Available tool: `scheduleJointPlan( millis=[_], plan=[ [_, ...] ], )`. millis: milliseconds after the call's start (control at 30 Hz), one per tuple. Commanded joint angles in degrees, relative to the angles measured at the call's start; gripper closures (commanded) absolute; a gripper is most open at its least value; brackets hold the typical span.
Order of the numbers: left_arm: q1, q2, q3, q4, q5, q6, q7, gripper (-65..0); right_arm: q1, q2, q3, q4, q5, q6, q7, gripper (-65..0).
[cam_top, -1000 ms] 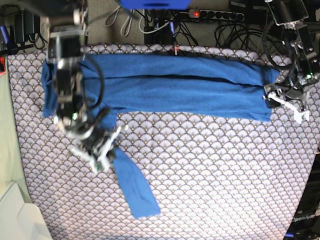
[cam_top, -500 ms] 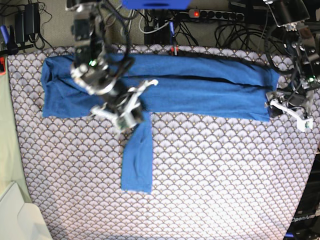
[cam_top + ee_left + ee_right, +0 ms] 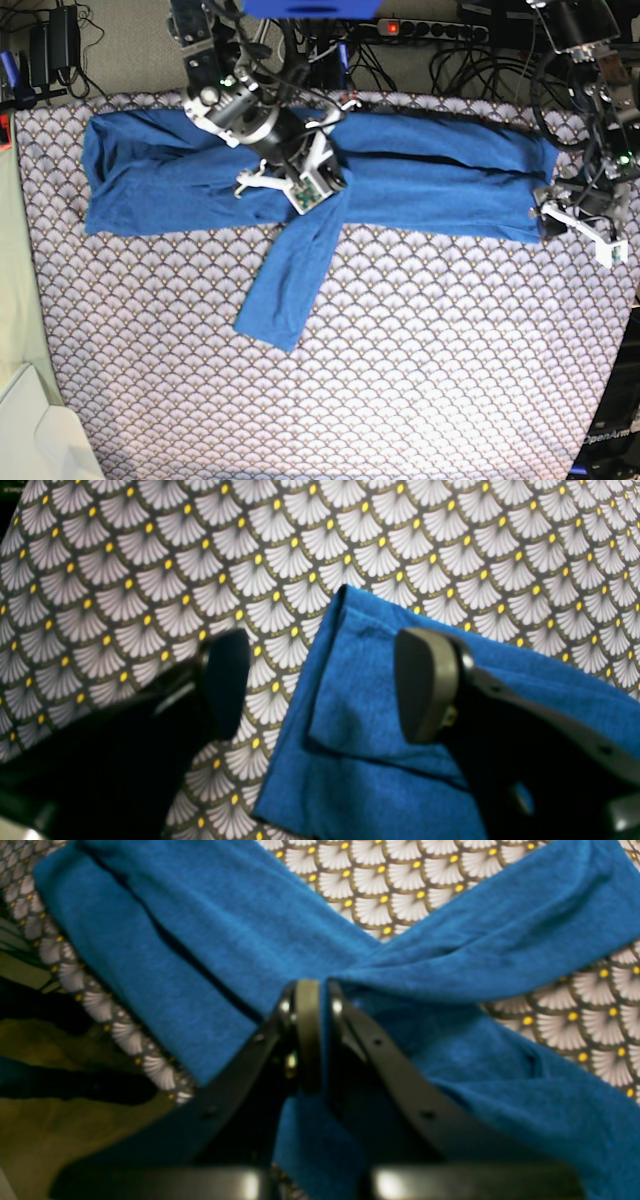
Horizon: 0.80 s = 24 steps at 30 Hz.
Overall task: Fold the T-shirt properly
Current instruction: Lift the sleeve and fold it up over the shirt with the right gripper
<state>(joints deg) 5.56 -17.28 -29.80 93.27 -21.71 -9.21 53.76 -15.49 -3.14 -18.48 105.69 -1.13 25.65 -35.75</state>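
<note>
The shirt (image 3: 420, 185) lies on the patterned cloth (image 3: 450, 360), long axis 9-to-3 o'clock across the cloth's far half. One sleeve (image 3: 295, 270) trails toward 7 o'clock. The right gripper (image 3: 305, 185) is clenched on the sleeve's upper end; the right wrist view shows fabric pinched between its pads. The left gripper (image 3: 580, 218) stands released at the shirt's 3 o'clock corner; only its wrist view shows one finger (image 3: 425, 685) over that folded corner.

Black arms trail looped cables; each tool (image 3: 320, 1040) has dark rubber-padded fingers (image 3: 425, 685).
</note>
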Motion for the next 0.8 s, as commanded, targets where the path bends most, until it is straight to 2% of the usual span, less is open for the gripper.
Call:
scheduleJointPlan(
  millis=[0,100,433,767],
  plan=[
    [-0.5,-1.0,-0.2,1.1,-0.3,0.0,-1.0,-44.2,-0.6,-0.4,-0.2,1.0,1.0,0.2,1.5,0.0],
    [-0.6,-1.0,-0.2,1.1,-0.3,0.0,-1.0,-44.2,-1.3,-0.4,-0.4,0.9,1.0,0.2,1.5,0.0],
    [-0.7,-1.0,-0.2,1.1,-0.4,0.0,-1.1,-44.2,-2.2,-0.2,-7.6,-1.1,1.0,0.2,1.5,0.0],
    [-0.3,-1.1,-0.2,3.3,-0.4,0.0,-1.0,-44.2,-1.0,-0.3,-7.6,-1.8,1.0,0.1,1.5,0.0]
  ],
)
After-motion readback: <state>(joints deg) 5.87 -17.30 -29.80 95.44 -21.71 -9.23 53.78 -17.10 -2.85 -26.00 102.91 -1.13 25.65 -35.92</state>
